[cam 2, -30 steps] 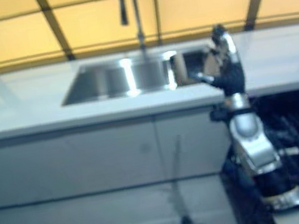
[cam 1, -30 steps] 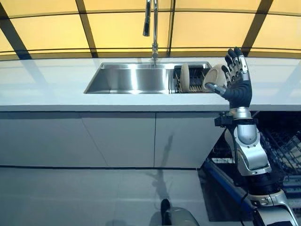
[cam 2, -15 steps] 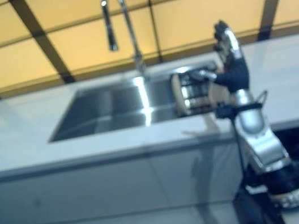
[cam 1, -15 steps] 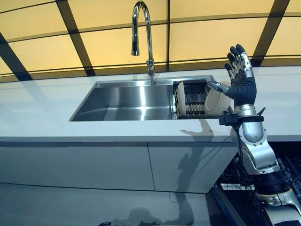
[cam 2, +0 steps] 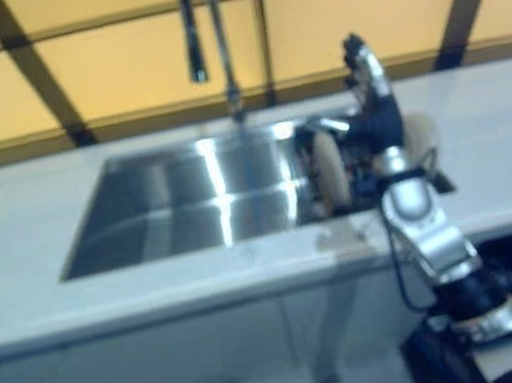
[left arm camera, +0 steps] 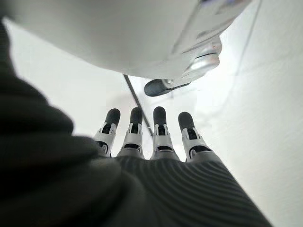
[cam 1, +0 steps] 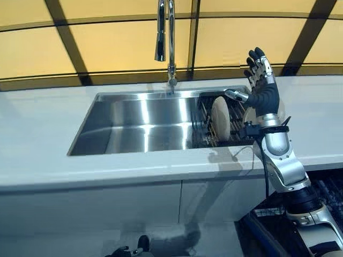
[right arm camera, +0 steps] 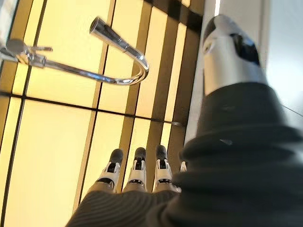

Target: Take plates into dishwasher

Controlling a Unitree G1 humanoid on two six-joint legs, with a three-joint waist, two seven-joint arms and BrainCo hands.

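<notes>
A: Left eye view: the right hand [cam 1: 261, 88] is raised with straight fingers, holding nothing, right of center.
B: Probably to reach the plates [cam 1: 220, 119] standing upright in the sink [cam 1: 139, 120] rack [cam 1: 204, 128].
A: Left hand [left arm camera: 151, 137], in its wrist view, is also relaxed.

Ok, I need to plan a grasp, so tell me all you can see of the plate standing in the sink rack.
The plate is a round, beige, matte disc, ceramic by its look. It stands on edge, near upright, in the dark wire rack at the right end of the steel sink. The right hand is raised beside it, fingers straight; no contact shows.
</notes>
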